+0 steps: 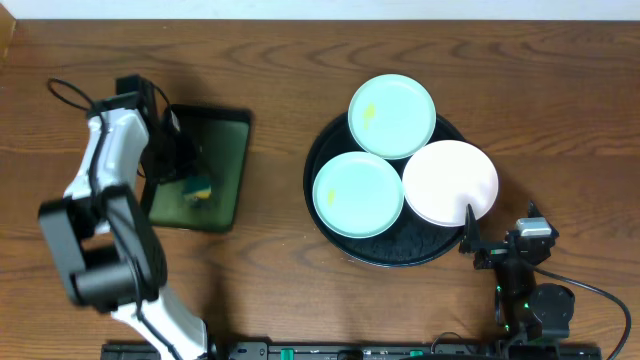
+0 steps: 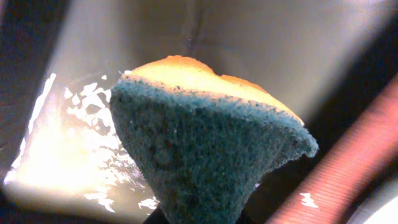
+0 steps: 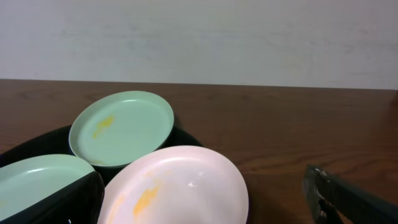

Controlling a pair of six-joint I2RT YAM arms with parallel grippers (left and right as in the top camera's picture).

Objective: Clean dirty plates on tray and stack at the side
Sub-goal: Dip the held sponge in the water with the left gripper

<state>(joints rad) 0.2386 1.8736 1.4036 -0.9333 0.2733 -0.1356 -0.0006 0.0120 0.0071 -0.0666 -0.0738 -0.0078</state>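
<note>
Three plates lie on the round black tray [image 1: 330, 225]. The far mint plate [image 1: 391, 115] [image 3: 122, 127] carries a yellow smear. The near mint plate [image 1: 358, 193] [image 3: 34, 183] sits at the tray's left. The white plate [image 1: 450, 182] [image 3: 177, 186] overhangs the right rim and has a yellow streak. My left gripper [image 1: 192, 178] is down in the green tray, shut on a sponge [image 1: 199, 189] [image 2: 205, 149]. The sponge is blue-green with a yellow top and is pinched into a wedge. My right gripper [image 1: 498, 230] [image 3: 202, 190] stands open just in front of the white plate, holding nothing.
A smaller rectangular green tray [image 1: 228, 160] with a black rim lies at the left under the left arm. A black cable [image 1: 68, 95] loops by that arm. Bare wooden table [image 1: 280, 60] surrounds both trays.
</note>
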